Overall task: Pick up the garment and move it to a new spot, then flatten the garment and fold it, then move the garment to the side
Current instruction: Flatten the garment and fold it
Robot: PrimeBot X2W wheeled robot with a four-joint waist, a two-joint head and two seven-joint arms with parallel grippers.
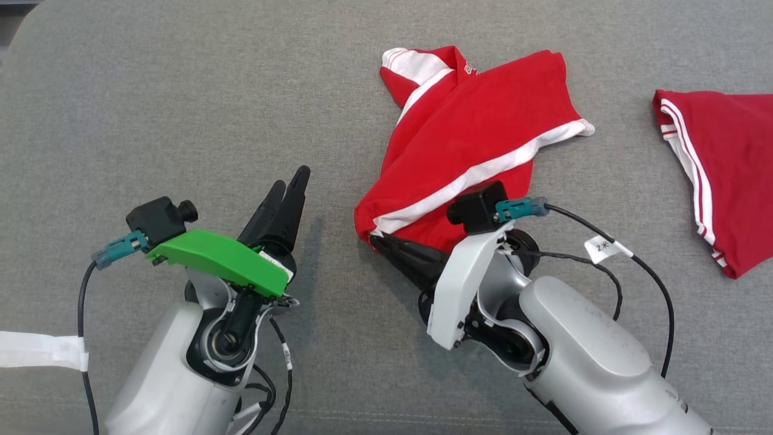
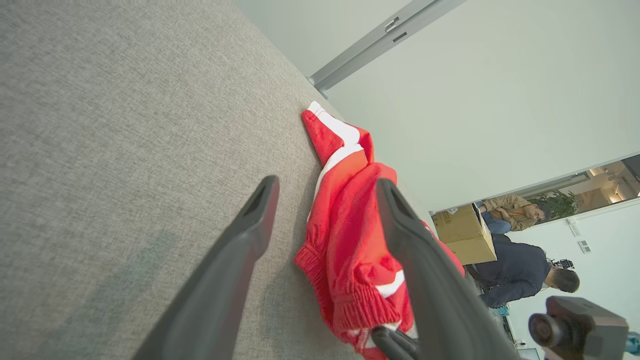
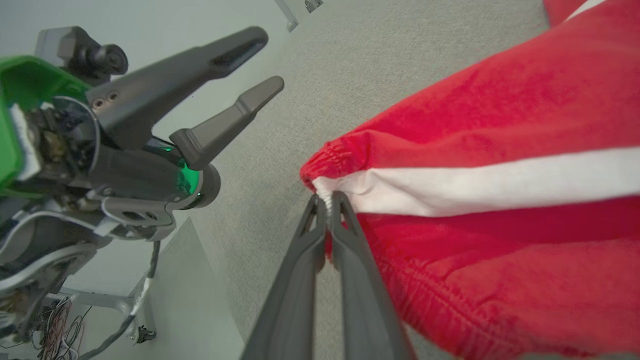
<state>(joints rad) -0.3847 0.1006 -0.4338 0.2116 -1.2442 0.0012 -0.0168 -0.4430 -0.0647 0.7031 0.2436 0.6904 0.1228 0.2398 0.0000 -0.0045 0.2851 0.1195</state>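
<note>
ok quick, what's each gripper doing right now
left gripper: open, holding nothing
right gripper: shut on the red garment, pinching its gathered edge

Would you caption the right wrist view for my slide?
Right gripper shut on red garment's hem; left gripper open nearby.

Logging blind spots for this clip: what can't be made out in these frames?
- Head view: the second red garment is cut off by the right edge, so its full shape is unknown.
- Head view: the print on the garment is too small to read.
- Head view: the garment's hem partly covers the tips of the right gripper.
- Left wrist view: the left gripper has one finger hiding part of the garment.
</note>
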